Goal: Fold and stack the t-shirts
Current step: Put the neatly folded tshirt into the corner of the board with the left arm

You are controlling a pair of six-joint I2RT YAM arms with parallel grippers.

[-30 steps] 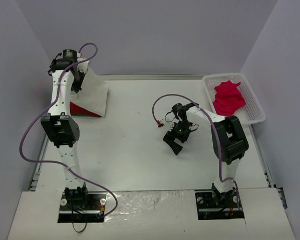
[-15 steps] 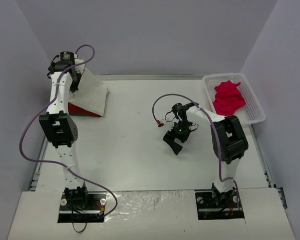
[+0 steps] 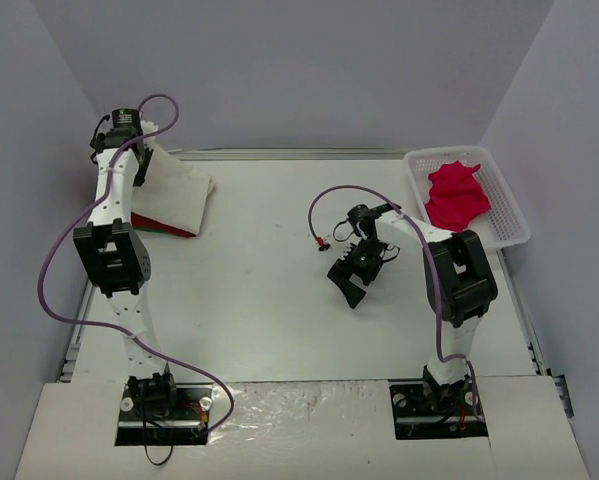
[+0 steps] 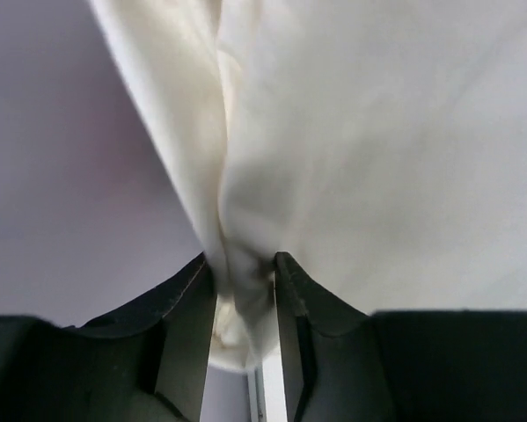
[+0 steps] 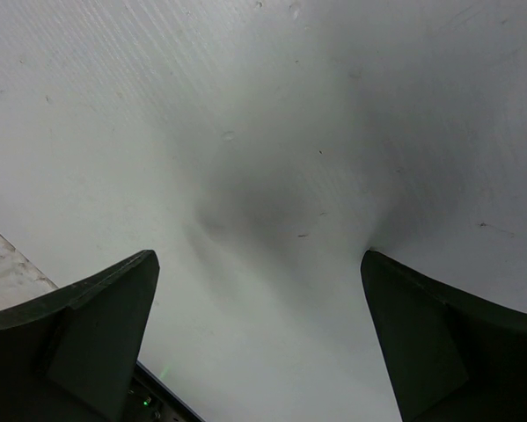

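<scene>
- A white plastic lattice basket (image 3: 512,216) sits at the table's far right corner, close to the right wall
- The table (image 3: 269,290) is off-white, faintly speckled and scuffed
- A metal rail (image 3: 299,153) runs along its far edge
- Plain grey-lilac walls (image 3: 329,70) close in on three sides

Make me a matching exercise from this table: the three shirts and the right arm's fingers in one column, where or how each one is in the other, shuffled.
Things:
1. cream shirt
2. red shirt
3. pink shirt
4. right fingers

Places or states:
A. lying in the basket
B. spread wide above the bare table
C. under another shirt, only an edge showing
D. a fold caught between the left fingers

Pairs: 1-D, 2-C, 3-A, 4-B
</scene>
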